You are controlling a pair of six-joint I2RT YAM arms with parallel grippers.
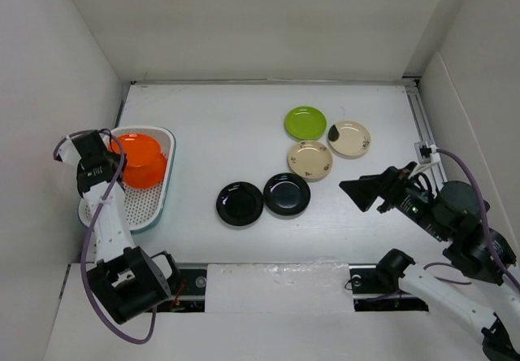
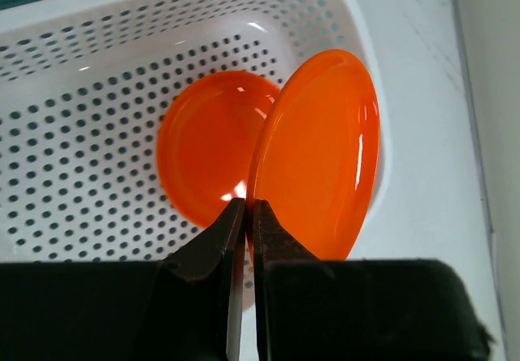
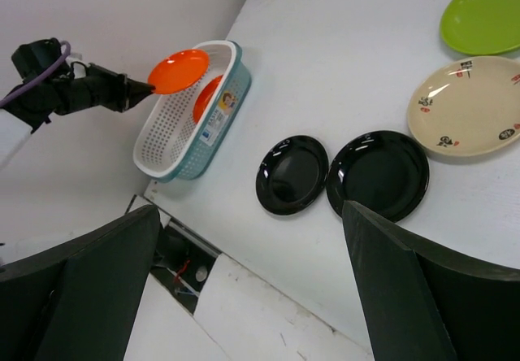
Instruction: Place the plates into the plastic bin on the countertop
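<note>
My left gripper [image 1: 114, 151] is shut on the rim of an orange plate [image 2: 325, 174] and holds it tilted above the plastic bin [image 1: 169, 166]. A second orange plate [image 2: 207, 154] lies inside the bin [image 2: 97, 93]. Two black plates [image 1: 240, 203] [image 1: 287, 194] lie side by side on the countertop [image 1: 219, 133]. A lime green plate [image 1: 305, 123] and two beige plates [image 1: 309, 159] [image 1: 349, 139] lie further back. My right gripper [image 1: 361, 192] is open and empty, raised to the right of the black plates [image 3: 292, 174].
White walls close in the countertop on the left, back and right. A metal rail [image 1: 422, 125] runs along the right edge. The arm bases and a taped strip [image 1: 268, 280] lie at the near edge.
</note>
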